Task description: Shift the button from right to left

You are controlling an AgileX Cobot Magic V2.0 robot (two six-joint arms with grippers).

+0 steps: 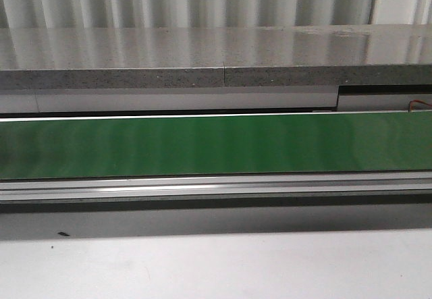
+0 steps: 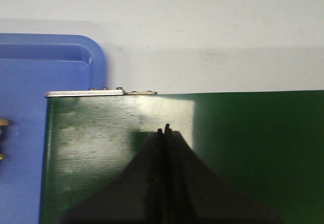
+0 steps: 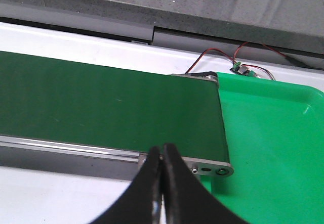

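A long green conveyor belt (image 1: pixel 216 144) crosses a pale grey tabletop (image 1: pixel 216 265), with a speckled grey ledge (image 1: pixel 202 59) and corrugated wall behind. A blue tray (image 2: pixel 30 77) sits at one belt end, a green tray (image 3: pixel 273 133) at the other. Left claw (image 2: pixel 164 130) and right claw (image 3: pixel 162 150) are both pressed closed, empty. What is likely the button shows partly in the blue tray.

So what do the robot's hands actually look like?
Only the fingers show. The left hand and the right hand each have two flat black fingers that taper to narrow tips, matte and plain, with no visible markings or cables. The arms are out of view.
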